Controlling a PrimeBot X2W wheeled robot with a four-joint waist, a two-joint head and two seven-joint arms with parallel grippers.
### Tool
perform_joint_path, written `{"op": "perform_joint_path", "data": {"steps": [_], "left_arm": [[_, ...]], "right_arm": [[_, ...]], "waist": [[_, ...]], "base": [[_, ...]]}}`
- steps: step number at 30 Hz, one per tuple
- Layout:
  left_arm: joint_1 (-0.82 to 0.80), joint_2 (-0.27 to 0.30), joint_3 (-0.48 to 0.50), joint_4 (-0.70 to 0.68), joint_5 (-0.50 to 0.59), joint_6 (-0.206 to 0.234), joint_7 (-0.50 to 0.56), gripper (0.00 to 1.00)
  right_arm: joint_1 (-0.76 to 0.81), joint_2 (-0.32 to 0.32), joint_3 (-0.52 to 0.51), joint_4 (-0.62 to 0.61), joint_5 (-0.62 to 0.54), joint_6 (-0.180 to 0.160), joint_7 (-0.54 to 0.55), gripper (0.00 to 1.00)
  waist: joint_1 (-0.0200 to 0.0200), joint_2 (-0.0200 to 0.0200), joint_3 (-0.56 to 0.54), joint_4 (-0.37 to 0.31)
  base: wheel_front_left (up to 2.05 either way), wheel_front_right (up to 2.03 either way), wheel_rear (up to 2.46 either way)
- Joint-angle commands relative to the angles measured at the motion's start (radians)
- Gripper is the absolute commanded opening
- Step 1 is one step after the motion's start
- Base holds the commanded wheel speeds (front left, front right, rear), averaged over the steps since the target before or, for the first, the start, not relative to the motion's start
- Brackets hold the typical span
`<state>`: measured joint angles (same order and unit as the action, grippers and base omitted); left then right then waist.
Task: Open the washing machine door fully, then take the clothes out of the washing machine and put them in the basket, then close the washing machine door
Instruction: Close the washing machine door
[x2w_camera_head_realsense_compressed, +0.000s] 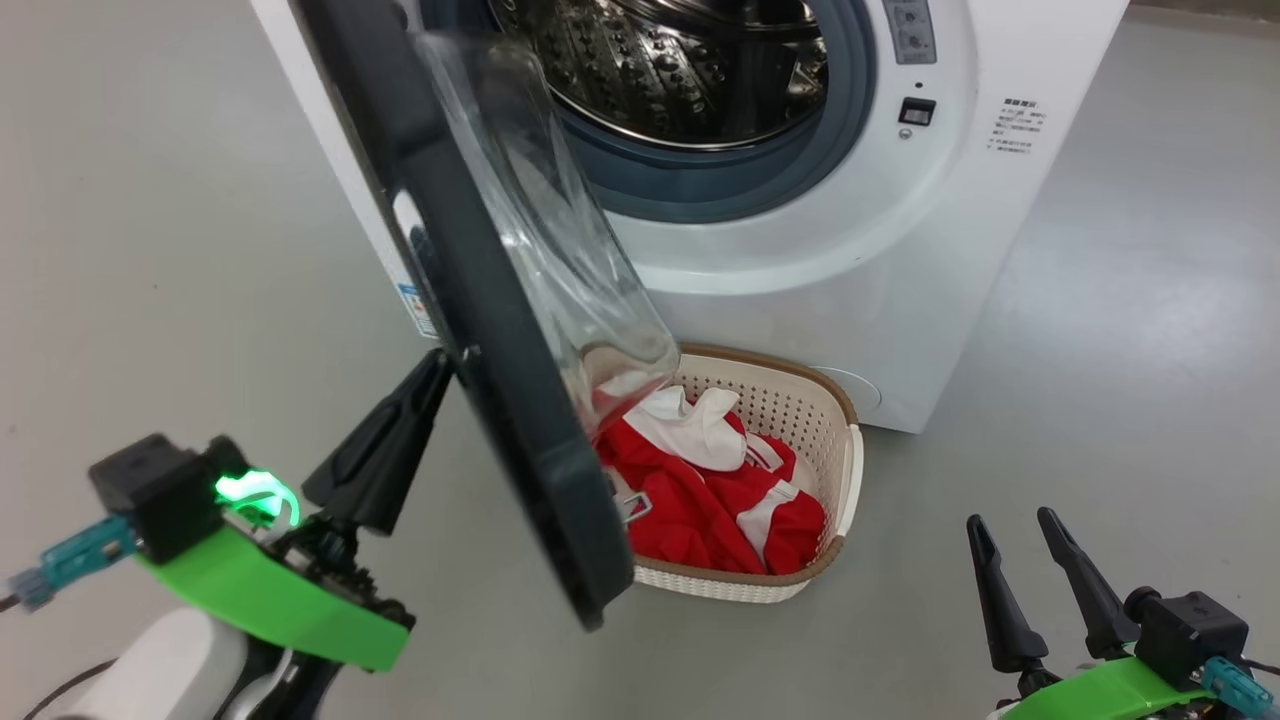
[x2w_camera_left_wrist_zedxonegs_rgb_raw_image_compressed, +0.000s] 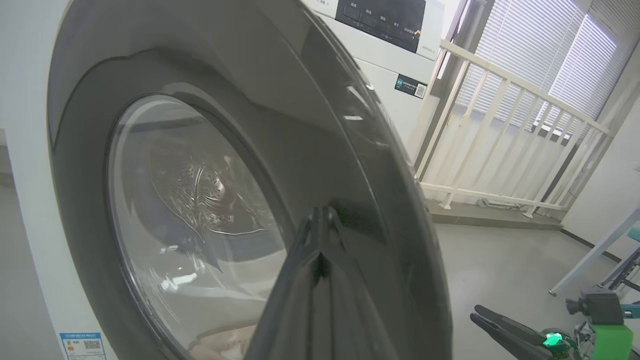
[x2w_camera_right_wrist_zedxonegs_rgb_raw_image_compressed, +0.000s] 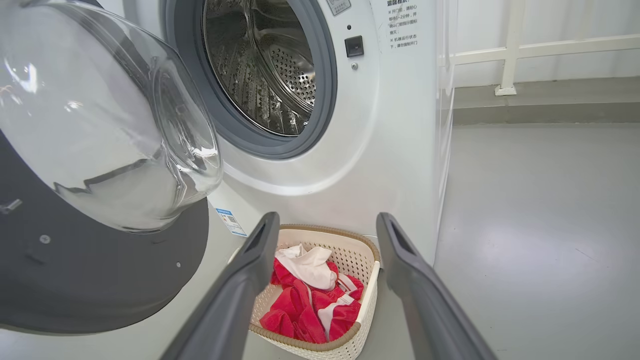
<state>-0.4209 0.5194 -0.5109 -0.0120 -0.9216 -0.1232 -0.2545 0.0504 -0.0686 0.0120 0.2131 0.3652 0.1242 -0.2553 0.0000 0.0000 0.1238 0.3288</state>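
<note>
The washing machine (x2w_camera_head_realsense_compressed: 850, 270) stands white with its steel drum (x2w_camera_right_wrist_zedxonegs_rgb_raw_image_compressed: 270, 65) showing no clothes. The washing machine door (x2w_camera_head_realsense_compressed: 460, 300) hangs partly open, edge-on to the head view, its glass bowl facing the drum. My left gripper (x2w_camera_head_realsense_compressed: 438, 362) is shut, empty, with its tips against the door's glossy outer face (x2w_camera_left_wrist_zedxonegs_rgb_raw_image_compressed: 310, 125); the closed fingers (x2w_camera_left_wrist_zedxonegs_rgb_raw_image_compressed: 320, 212) point at the black rim. The clothes (x2w_camera_head_realsense_compressed: 700, 510), red with white panels, lie in the basket (x2w_camera_head_realsense_compressed: 850, 450) on the floor before the machine. My right gripper (x2w_camera_head_realsense_compressed: 1010, 520) is open and empty, low and right of the basket (x2w_camera_right_wrist_zedxonegs_rgb_raw_image_compressed: 367, 300).
Grey floor spreads on both sides of the machine. In the left wrist view a white railing (x2w_camera_left_wrist_zedxonegs_rgb_raw_image_compressed: 500, 125) runs before window blinds to the right, and a table leg (x2w_camera_left_wrist_zedxonegs_rgb_raw_image_compressed: 595, 255) stands at the far right. The door's lower edge overhangs the basket's left end.
</note>
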Motion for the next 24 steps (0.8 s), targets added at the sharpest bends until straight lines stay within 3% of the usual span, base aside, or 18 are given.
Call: {"op": "perform_joint_path", "data": {"steps": [1,24], "left_arm": [[-0.078,0.013,0.013,-0.007,0.014,-0.007,-0.007,0.00],[-0.405,-0.046,-0.124,0.181,-0.028,-0.007,-0.007,0.00]], "right_arm": [[-0.047,-0.013,0.019,-0.028,-0.013,0.007,-0.006,1.00],[-0.122,0.008,-0.006,-0.048,-0.021,0.007,-0.006,1.00]], "waist": [[0.0000,0.0000,0.010,-0.010],[0.0000,0.0000,0.149,-0.136]], "base": [[0.00,0.00,0.00],[0.00,0.00,0.00]]}}
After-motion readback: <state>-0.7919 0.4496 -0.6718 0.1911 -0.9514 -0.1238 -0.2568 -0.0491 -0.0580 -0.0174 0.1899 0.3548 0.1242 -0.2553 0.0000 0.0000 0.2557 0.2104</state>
